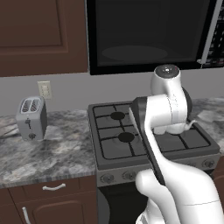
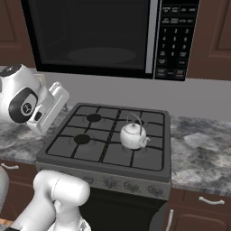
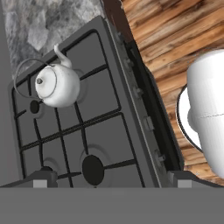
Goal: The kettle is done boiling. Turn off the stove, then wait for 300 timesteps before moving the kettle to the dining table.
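The white kettle stands upright on the right half of the dark grey stove, its wire handle raised and its spout pointing right. In the hand view the kettle lies at the upper left, well away from my gripper, which hovers above the stove's left front burner. Its fingertips sit far apart with nothing between them, so it is open. The front knobs run in a row below the grates. My arm hides most of the kettle in the left base view. The dining table is out of view.
A black microwave hangs over the stove. A grey toaster stands on the marbled worktop to the left. More worktop lies to the right. Brown cabinets sit below, over a wood floor.
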